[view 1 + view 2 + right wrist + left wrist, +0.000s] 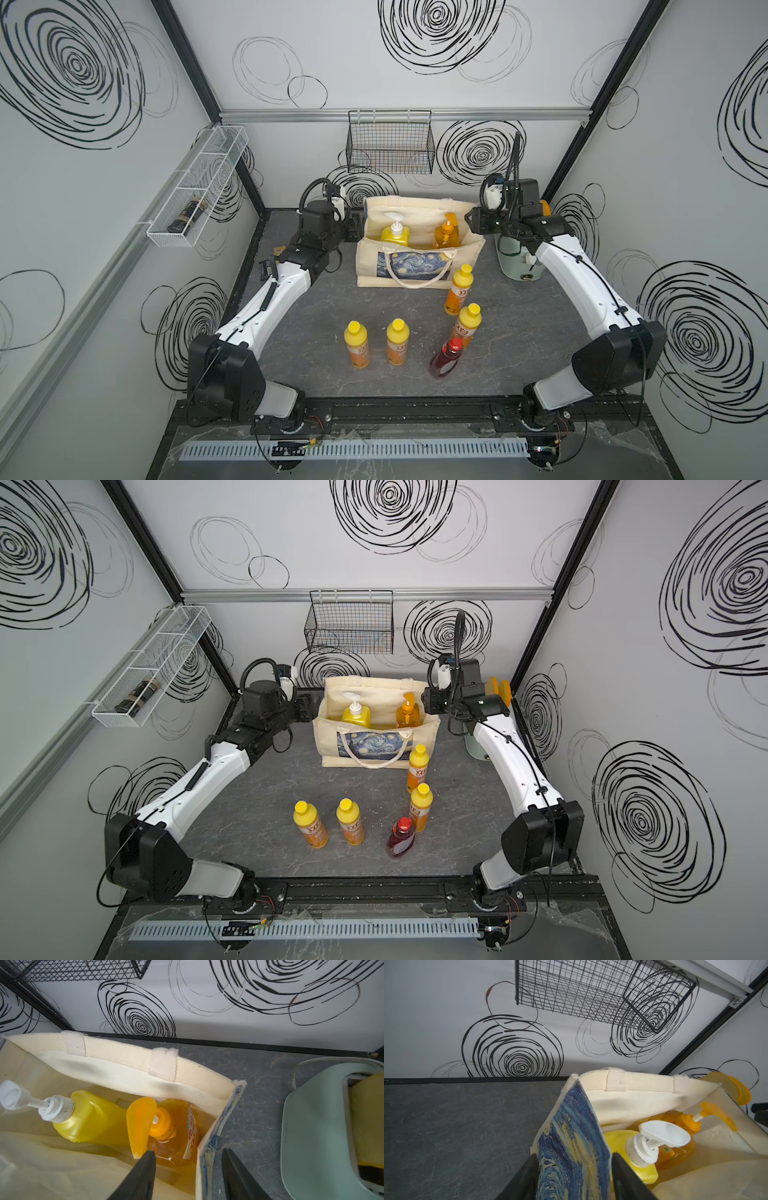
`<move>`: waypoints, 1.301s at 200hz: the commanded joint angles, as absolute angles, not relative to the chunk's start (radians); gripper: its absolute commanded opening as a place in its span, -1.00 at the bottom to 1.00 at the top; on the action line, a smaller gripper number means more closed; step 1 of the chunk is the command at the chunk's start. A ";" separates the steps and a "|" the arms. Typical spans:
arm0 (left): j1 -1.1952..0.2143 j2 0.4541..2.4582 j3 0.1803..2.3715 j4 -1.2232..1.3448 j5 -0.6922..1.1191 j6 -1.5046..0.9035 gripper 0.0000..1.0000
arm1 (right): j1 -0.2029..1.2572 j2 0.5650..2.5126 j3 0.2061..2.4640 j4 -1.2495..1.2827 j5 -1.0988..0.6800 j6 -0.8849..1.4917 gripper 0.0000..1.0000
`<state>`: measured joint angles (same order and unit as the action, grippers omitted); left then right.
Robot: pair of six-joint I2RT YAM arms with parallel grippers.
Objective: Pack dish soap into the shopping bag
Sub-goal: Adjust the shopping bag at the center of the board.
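The cream shopping bag [370, 266] with the starry picture stands open at the back middle. Inside it are a yellow dish soap bottle with a white pump [395, 235] and an amber pump bottle [446, 237]. In front of it on the table stand several orange yellow-capped bottles [459, 289] [356, 347] and a dark-red one [446, 359]. My left gripper [574, 1155] is open astride the bag's left side wall [571, 1126]. My right gripper [189, 1151] is open astride the right side wall [204, 1159], one finger inside by the amber bottle [172, 1142].
A black wire basket [390, 143] hangs on the back wall above the bag. A white wire shelf [199, 187] with a dark jar is on the left wall. A mint-green appliance [515, 259] stands right of the bag under my right arm. Small packets [272, 266] lie at the far left.
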<state>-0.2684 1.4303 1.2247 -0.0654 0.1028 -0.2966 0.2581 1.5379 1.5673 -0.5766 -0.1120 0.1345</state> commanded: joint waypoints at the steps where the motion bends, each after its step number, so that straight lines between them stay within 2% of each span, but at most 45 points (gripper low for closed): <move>1: -0.274 1.446 1.239 -0.015 0.099 -0.284 0.03 | 0.255 1.559 1.579 -0.603 -0.078 0.130 0.05; 45: -0.277 1.441 1.219 -0.001 0.101 -0.277 -0.45 | 0.267 1.618 1.597 -0.614 -0.055 0.131 -0.33; 75: -0.263 1.418 1.178 0.017 0.105 -0.284 -0.68 | 0.275 1.640 1.617 -0.609 -0.051 0.126 -0.84; 92: -0.265 1.403 1.154 0.028 0.103 -0.288 -0.78 | 0.287 1.635 1.639 -0.603 -0.044 0.116 -1.00; 125: -0.263 1.335 1.098 0.053 0.087 -0.301 -0.91 | 0.325 1.614 1.693 -0.595 -0.011 0.106 -1.00; 143: -0.262 1.288 1.063 0.066 0.075 -0.308 -0.91 | 0.334 1.602 1.723 -0.590 0.006 0.103 -1.00; 149: -0.262 1.273 1.052 0.073 0.071 -0.313 -1.00 | 0.335 1.599 1.729 -0.587 0.013 0.101 -1.00; 203: -0.288 1.249 1.035 0.089 0.091 -0.325 -0.95 | 0.327 1.563 1.738 -0.570 0.042 0.092 -1.00; 208: -0.292 1.256 1.037 0.086 0.092 -0.323 -0.84 | 0.323 1.562 1.729 -0.571 0.043 0.092 -1.00; 236: -0.300 1.283 1.027 0.082 0.094 -0.325 -0.64 | 0.307 1.542 1.660 -0.561 0.037 0.091 -0.84; 260: -0.319 1.290 1.017 0.057 0.061 -0.310 -0.04 | 0.304 1.523 1.615 -0.564 0.036 0.090 -0.52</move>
